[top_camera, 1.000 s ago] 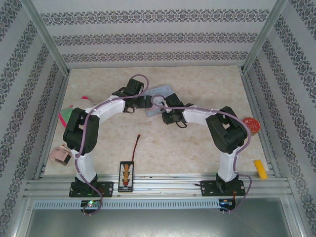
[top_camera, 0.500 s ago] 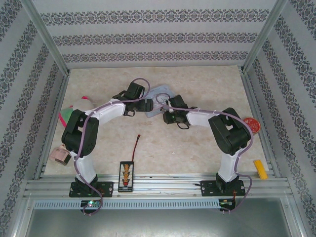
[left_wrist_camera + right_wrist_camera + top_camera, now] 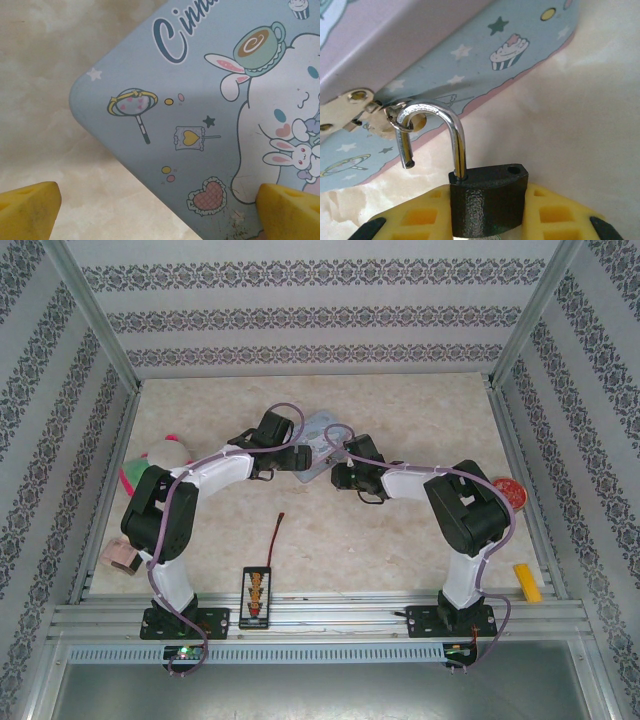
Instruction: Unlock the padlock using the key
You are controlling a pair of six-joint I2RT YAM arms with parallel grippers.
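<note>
the small dark padlock (image 3: 487, 196), hung open on the pale blue tin's (image 3: 470, 60) hasp (image 3: 347, 102), is clamped by the right gripper (image 3: 487, 217); the left gripper (image 3: 159, 211) is spread wide above.

A robot lab's test booth, dressed to look homely.
Aluminium posts (image 3: 92, 315) and rails (image 3: 320, 618) frame a table (image 3: 400, 540) with a marble-look top, and wallpaper panels (image 3: 320, 315) close it in at the back and both sides. Two white-and-black arms (image 3: 462, 580) are bolted to the rail along the bottom of the overhead view, purple cables (image 3: 283, 407) looped along them, and a connector board (image 3: 256, 596) lies just above that rail, left of centre.
</note>
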